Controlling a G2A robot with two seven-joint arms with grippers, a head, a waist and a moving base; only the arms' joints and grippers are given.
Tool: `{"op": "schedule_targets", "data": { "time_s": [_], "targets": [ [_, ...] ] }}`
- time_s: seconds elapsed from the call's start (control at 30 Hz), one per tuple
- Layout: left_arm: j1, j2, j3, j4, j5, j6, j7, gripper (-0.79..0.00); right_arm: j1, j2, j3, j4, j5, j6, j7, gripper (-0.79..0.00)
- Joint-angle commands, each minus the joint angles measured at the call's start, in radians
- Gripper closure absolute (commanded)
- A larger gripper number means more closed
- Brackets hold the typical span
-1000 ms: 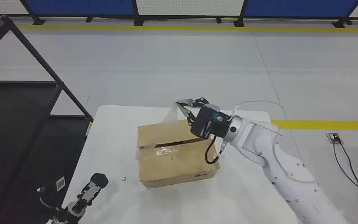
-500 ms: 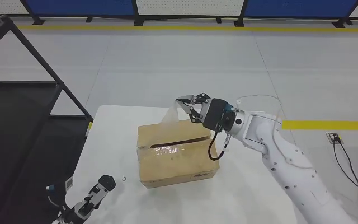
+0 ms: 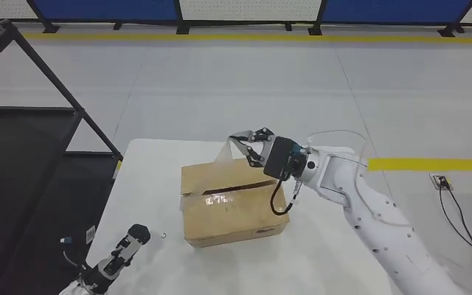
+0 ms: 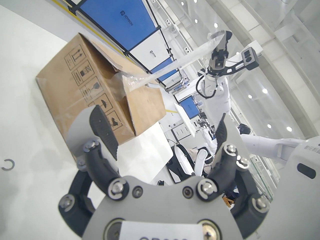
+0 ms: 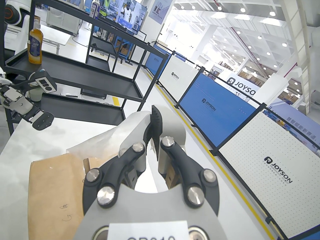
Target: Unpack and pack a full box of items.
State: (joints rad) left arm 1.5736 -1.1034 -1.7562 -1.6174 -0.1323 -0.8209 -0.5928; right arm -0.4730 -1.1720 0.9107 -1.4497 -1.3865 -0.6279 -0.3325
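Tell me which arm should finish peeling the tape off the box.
Probably right. The right gripper is shut on the tape, lifted above the box; the left gripper sits open near the table corner, apart from the box.

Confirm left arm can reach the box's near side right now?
Probably yes: the left gripper, open, faces the box with nothing standing between; the right gripper holds the tape up over the box's far edge, out of the way.

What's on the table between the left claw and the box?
Between left gripper and box lies a small C-shaped ring, in the top view.
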Motion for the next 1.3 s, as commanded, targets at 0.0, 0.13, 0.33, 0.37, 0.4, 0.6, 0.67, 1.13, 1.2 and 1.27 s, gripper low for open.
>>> {"op": "schedule_targets", "data": {
  "time_s": [0.0,0.13,0.33,0.37,0.4,0.6,0.67,1.13,1.2,1.27],
  "targets": [
    [-0.004,-0.004,0.001,-0.014,0.077,0.037,0.068,-0.785,0.010,-0.002,-0.013,0.012,-0.058,0.001,-0.050,0.000],
    [-0.008,-0.012,0.017,-0.052,0.185,0.124,0.178,-0.785,0.042,-0.008,-0.049,0.044,-0.237,0.061,-0.192,0.000],
    [-0.029,-0.019,0.042,-0.063,0.335,0.247,0.276,-0.785,0.099,-0.028,-0.109,0.124,-0.400,0.174,-0.347,0.000],
    [-0.034,-0.021,0.051,-0.062,0.348,0.263,0.294,-0.785,0.108,-0.033,-0.118,0.133,-0.420,0.201,-0.357,0.000],
    [-0.040,-0.022,0.057,-0.060,0.364,0.275,0.305,-0.785,0.116,-0.037,-0.124,0.142,-0.438,0.231,-0.361,0.000],
    [-0.038,-0.023,0.086,-0.050,0.509,0.243,0.354,-0.785,0.137,-0.060,-0.133,0.159,-0.448,0.350,-0.381,0.000],
    [-0.037,-0.024,0.098,-0.040,0.552,0.232,0.371,-0.785,0.138,-0.065,-0.131,0.154,-0.438,0.370,-0.388,0.000],
    [-0.049,-0.027,0.142,0.023,0.551,0.160,0.405,-0.785,0.149,-0.094,-0.106,0.051,-0.421,0.456,-0.385,0.000],
    [-0.047,-0.027,0.142,0.030,0.497,0.145,0.400,-0.785,0.147,-0.096,-0.103,0.050,-0.428,0.456,-0.389,0.000],
    [-0.045,-0.026,0.140,0.039,0.415,0.128,0.370,-0.785,0.145,-0.097,-0.097,0.055,-0.430,0.452,-0.392,0.000]
  ]
}}
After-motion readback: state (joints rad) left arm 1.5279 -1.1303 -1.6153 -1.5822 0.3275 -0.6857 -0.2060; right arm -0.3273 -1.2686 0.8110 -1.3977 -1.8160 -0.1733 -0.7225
